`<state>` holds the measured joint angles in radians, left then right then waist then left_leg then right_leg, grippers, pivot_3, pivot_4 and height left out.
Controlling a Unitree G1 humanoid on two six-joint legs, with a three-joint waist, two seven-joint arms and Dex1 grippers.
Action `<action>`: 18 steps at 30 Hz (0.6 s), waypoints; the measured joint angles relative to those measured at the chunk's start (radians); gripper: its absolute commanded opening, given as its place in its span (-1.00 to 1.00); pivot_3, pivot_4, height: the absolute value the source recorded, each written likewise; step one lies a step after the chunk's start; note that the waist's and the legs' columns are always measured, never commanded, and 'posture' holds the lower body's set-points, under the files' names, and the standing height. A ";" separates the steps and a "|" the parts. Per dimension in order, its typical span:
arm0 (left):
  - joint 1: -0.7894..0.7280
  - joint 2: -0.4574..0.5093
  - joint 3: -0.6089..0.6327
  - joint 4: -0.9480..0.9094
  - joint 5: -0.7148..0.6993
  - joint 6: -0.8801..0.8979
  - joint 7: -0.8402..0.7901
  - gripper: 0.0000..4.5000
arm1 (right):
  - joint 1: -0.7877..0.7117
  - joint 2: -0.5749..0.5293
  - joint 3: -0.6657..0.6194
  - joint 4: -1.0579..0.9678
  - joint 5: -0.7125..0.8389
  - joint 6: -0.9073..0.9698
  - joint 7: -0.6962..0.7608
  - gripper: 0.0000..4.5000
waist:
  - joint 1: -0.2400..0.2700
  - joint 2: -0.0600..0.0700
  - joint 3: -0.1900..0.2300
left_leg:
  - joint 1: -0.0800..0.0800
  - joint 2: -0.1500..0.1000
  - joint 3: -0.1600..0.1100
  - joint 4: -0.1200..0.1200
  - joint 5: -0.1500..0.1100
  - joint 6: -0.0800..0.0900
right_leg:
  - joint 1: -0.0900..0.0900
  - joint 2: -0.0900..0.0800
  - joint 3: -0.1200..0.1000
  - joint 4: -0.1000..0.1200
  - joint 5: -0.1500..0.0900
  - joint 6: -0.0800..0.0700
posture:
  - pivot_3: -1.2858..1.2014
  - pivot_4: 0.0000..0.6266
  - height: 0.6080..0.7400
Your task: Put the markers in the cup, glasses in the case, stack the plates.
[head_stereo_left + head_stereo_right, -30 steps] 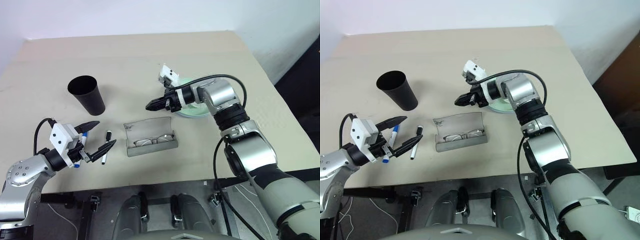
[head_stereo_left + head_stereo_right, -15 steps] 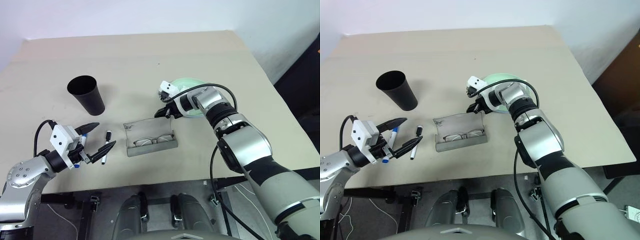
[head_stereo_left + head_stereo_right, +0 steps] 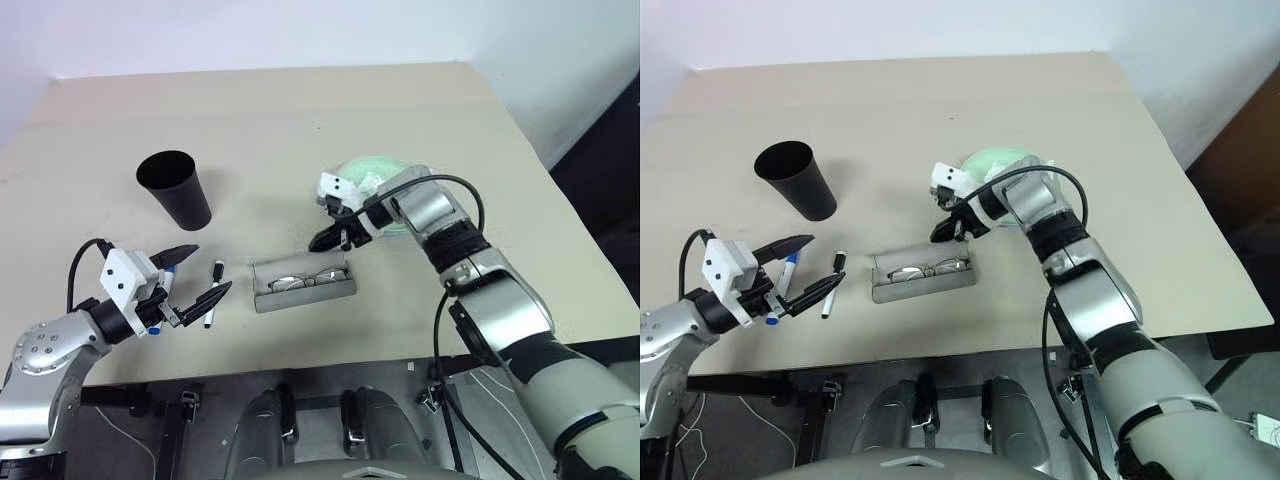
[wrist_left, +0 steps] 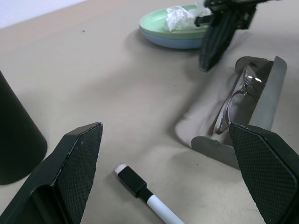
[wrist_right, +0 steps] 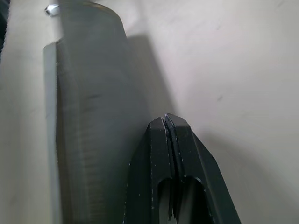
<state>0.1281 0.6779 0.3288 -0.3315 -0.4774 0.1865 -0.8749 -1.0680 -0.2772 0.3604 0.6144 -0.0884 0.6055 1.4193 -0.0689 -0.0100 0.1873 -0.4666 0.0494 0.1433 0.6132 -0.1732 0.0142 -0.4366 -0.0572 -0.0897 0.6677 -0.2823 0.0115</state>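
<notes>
Nearest, the left gripper is held level with its two black fingers spread wide and nothing between them. Just beyond its fingertips the slim white marker with the black cap lies flat on the beige table; the white marker with the blue cap lies under and between the spread fingers.

Further out, the right gripper is seen with its fingers pressed together and empty, tip angled down against the back of the raised lid of the grey rectangular fabric-faced case. The thin-framed clear glasses sit inside the tray, just below that tip.

The step in hand is judged to be closing the lid. The push is best made near the lid's middle, over and down, so that the case is not slid or spun; the frames should be checked to lie fully inside first.

Beyond the right gripper, the mint green plate is stacked on the light blue plate, a crumpled white tissue on top. Well beyond the left gripper stands the tall black tapered plastic cup, holding no marker as far as can be seen.
</notes>
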 measured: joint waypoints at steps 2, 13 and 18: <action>-0.010 0.003 0.000 0.007 0.002 -0.001 -0.003 1.00 | 0.034 -0.012 0.014 -0.072 0.008 0.031 -0.004 -0.98 | 0.000 0.000 0.000 | 0.000 0.000 0.000 0.000 0.000 0.000 | 0.000 0.000 0.000 0.000 -0.001 -0.002 | 0.03 -0.52 0.62; -0.036 0.007 -0.002 0.037 0.011 -0.004 -0.017 1.00 | 0.130 -0.078 0.028 -0.325 0.076 0.123 -0.035 -0.98 | 0.000 0.000 0.000 | 0.000 0.000 0.000 0.000 0.000 0.000 | -0.002 0.000 0.000 0.000 -0.001 -0.002 | 0.03 -0.52 0.62; -0.034 -0.005 0.003 0.039 0.006 -0.006 -0.012 1.00 | 0.224 -0.068 -0.017 -0.433 0.156 0.016 -0.069 -0.98 | 0.001 0.000 0.000 | 0.000 0.000 0.000 0.000 0.000 0.000 | 0.000 0.000 0.000 0.000 -0.001 -0.001 | 0.03 -0.52 0.62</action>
<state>0.0940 0.6733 0.3321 -0.2924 -0.4709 0.1806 -0.8866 -0.8437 -0.3454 0.3436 0.1812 0.0675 0.6216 1.3499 -0.0683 -0.0105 0.1871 -0.4665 0.0494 0.1434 0.6130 -0.1732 0.0142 -0.4365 -0.0572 -0.0899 0.6676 -0.2830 0.0102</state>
